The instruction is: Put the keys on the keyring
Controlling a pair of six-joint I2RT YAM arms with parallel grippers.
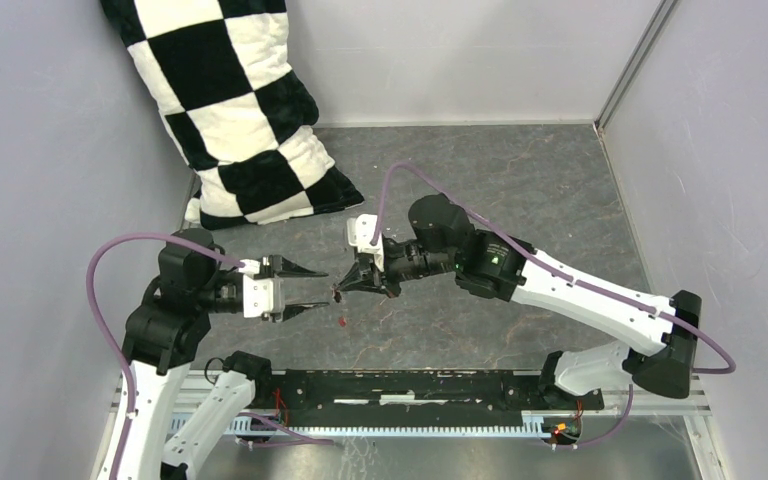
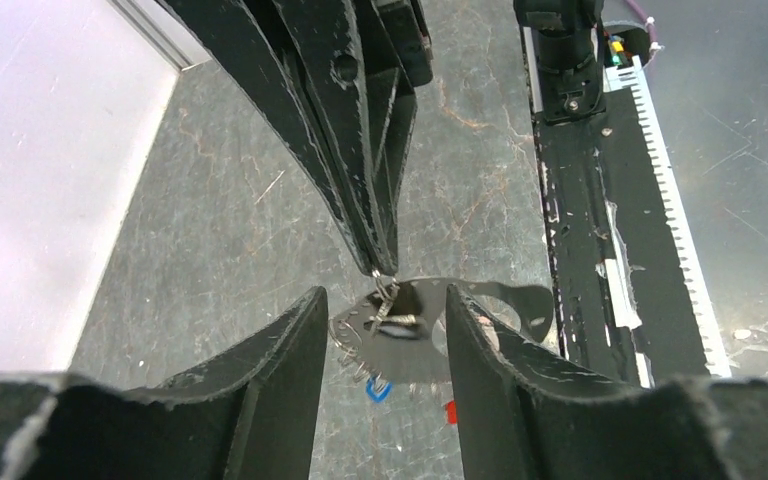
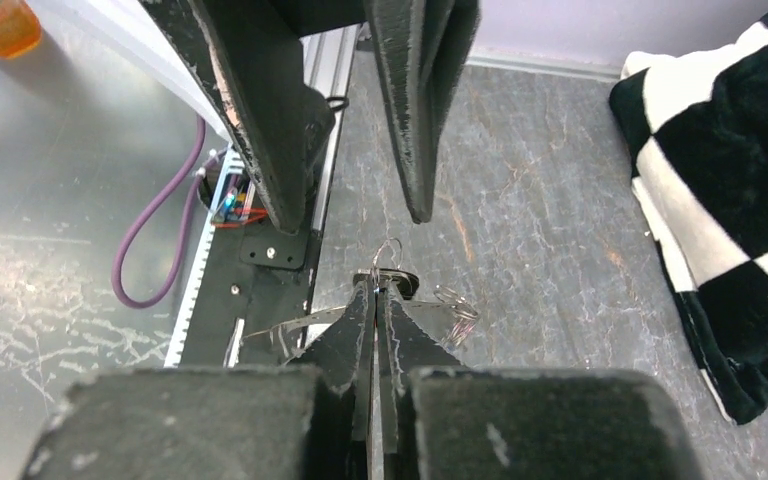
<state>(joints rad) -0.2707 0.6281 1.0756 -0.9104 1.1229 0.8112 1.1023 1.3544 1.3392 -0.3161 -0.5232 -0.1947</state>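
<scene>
Starting far left: leaning in the back corner of the counter (image 1: 520,190), a black-and-white chequered pillow (image 1: 230,110), well apart from the work.

Holding the left pincer (image 1: 320,289) spread, fingers either side of the hanging bundle and touching none of it, going by the left wrist view. Probably standing off to leave room, or readying for a fresh hold.

Dangling between the two pincers, the keyring (image 2: 348,345), a thin grey wire hoop. Being held clear of the counter, presumably for hanging free and for easy threading.

Hanging close against it, just under the right fingertips, the dark key with white (image 2: 400,322). Already threaded or merely tangled, impossible telling.

Showing lower in that same view, the blue key (image 2: 377,390) and the red key (image 2: 450,410). Hanging in the air beneath the hoop, the red one, judging by the top view, part of the bundle. Resting or hanging, the blue one, not clear.

Pressing the right pincer (image 1: 342,290) fully together on seemingly the keyring's wire, gripping at the very tips and leaving most of the hoop exposed.

Finding no tray, bowl or box anywhere in view — nothing being contained.
</scene>
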